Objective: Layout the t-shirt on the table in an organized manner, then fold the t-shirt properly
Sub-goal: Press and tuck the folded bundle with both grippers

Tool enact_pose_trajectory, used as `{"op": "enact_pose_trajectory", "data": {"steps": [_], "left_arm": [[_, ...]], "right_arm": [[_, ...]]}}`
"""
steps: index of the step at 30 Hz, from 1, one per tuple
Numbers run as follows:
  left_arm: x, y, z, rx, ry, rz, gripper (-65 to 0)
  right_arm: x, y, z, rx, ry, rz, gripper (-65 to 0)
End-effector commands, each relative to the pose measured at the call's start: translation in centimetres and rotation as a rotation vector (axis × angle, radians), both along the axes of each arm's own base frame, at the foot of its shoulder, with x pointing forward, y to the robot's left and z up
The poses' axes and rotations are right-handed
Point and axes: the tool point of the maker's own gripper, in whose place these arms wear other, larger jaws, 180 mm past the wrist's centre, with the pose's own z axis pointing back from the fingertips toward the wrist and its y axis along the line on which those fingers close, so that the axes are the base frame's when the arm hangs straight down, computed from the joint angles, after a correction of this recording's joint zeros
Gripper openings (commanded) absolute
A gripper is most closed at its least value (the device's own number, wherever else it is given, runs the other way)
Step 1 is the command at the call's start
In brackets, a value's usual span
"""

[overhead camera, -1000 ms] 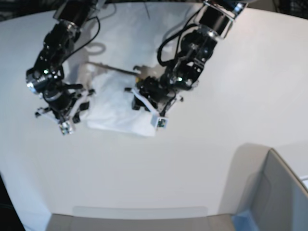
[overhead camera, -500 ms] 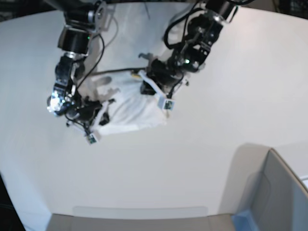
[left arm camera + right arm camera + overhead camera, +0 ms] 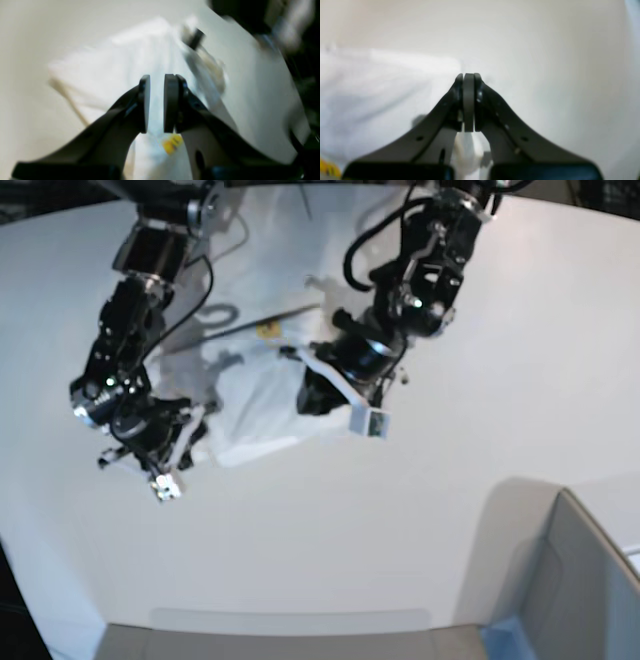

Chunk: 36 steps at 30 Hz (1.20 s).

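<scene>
The white t-shirt [image 3: 255, 395] lies bunched on the table [image 3: 450, 480] between my two arms. My left gripper [image 3: 312, 395] sits at its right side. In the left wrist view, that gripper [image 3: 157, 102] has its pads drawn close with a narrow gap. Cloth [image 3: 140, 50] shows in the gap, and yellow lettering [image 3: 172, 143] lies beneath. My right gripper [image 3: 192, 428] is at the shirt's lower left corner. Seen from the right wrist, it [image 3: 469, 102] is shut with a thin layer between the pads. White cloth [image 3: 370, 87] spreads to its left and bunches under the fingers.
A grey open-topped bin [image 3: 580, 580] stands at the lower right of the base view. The table's curved far edge runs behind both arms. A thin dark line [image 3: 250, 322] runs along the shirt's far edge.
The left gripper has closed down on the shirt's right side and moved up. The right arm swung back to the lower left with its corner, stretching the cloth.
</scene>
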Motion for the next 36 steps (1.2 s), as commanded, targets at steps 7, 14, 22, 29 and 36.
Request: {"op": "enact_pose_trajectory", "data": {"steps": [7, 14, 22, 29, 36], "left_arm": [[6.2, 0.5, -1.0, 0.059, 0.001, 0.026, -55.8], [6.8, 1.5, -3.9, 0.111, 0.07, 0.041, -55.8], [0.9, 3.5, -7.3, 0.164, 0.198, -0.005, -56.0], [-4.2, 3.9, -7.6, 0.152, 0.227, -0.032, -56.0], [-3.9, 3.2, -4.4, 0.111, 0.147, -0.037, -56.1]], "right_arm": [[-7.0, -0.9, -4.2, -0.061, 0.136, -0.004, -65.0], [-6.6, -0.5, -7.6, -0.02, 0.244, 0.008, -65.0], [-1.8, -0.2, -8.4, 0.024, 0.292, 0.032, -65.0], [1.3, 3.0, -8.3, -0.001, 0.329, 0.153, -65.0], [2.3, 6.5, -6.1, -0.087, 0.261, 0.282, -65.0]]}}
